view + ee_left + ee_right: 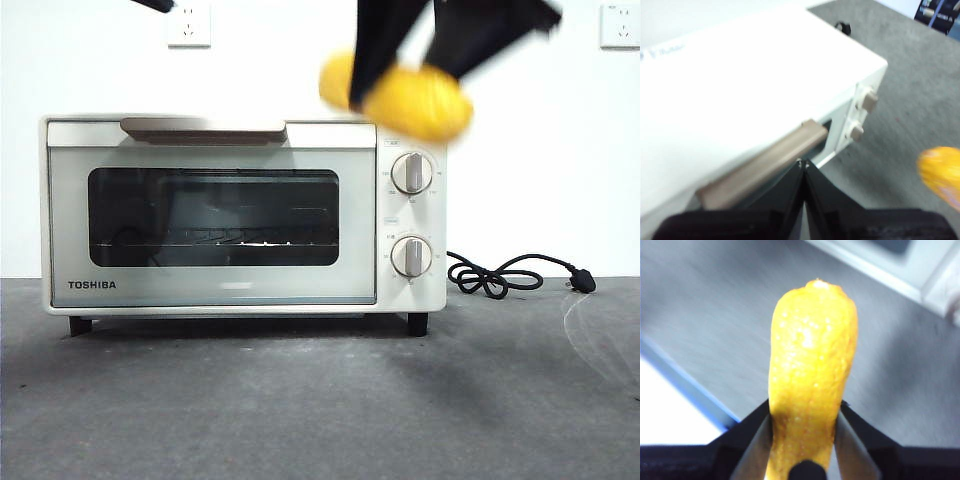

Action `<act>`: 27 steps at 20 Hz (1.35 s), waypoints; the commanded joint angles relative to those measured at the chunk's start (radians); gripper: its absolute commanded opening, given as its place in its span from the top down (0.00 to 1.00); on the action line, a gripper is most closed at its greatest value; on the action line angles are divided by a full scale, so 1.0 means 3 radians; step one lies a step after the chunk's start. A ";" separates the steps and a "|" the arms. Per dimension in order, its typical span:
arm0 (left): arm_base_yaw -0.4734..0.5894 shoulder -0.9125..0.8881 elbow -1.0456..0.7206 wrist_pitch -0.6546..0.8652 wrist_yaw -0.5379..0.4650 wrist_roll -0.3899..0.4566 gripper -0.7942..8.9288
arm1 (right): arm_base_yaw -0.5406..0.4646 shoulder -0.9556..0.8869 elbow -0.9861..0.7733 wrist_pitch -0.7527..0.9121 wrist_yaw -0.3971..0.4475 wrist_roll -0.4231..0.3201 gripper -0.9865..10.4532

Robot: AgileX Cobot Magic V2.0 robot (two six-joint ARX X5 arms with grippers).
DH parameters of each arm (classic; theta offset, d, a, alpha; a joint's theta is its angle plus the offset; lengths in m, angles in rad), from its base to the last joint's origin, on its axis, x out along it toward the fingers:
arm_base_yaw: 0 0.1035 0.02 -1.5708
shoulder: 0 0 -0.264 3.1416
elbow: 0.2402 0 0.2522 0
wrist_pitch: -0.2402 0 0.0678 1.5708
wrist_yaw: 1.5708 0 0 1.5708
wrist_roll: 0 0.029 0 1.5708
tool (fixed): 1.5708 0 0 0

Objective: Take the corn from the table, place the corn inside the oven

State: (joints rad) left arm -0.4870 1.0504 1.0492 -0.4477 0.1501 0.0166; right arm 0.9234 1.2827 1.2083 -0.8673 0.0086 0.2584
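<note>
My right gripper (805,412) is shut on the yellow-orange corn (812,360), which sticks out lengthwise past the jaws. In the front view, blurred, the corn (415,100) hangs in the air in the right gripper (400,85), above the oven's knobs (411,172). The cream-white TOSHIBA oven (215,285) stands on the dark grey table (300,410) with its glass door closed. Above the oven's long handle (760,167) my left gripper (804,167) hovers shut and empty. From there the corn (942,170) shows off to one side. In the front view only the left gripper's black tip (155,4) shows at the upper left.
A black power cord with plug (515,275) lies on the table to the right of the oven. Two wall sockets (190,22) are mounted on the white wall behind. A pale curved mark (600,330) shows at the table's right edge.
</note>
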 commanded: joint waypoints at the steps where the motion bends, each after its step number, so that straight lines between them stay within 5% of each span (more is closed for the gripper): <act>1: -0.0003 0.0131 -0.0005 0.0158 -0.0057 0.0048 0.92 | 0.0088 -0.0118 0.0117 -0.0019 0.0015 0.0038 0.92; 27: 0.0079 0.0997 -0.0005 0.0245 -0.0500 0.0332 0.92 | 0.0178 -0.0474 0.0458 -0.0257 0.0211 0.0005 0.92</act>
State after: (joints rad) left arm -0.4683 1.3182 1.0664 -0.3363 0.0124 0.1051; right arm 0.9752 1.1404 1.3426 -0.9497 0.0708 0.2581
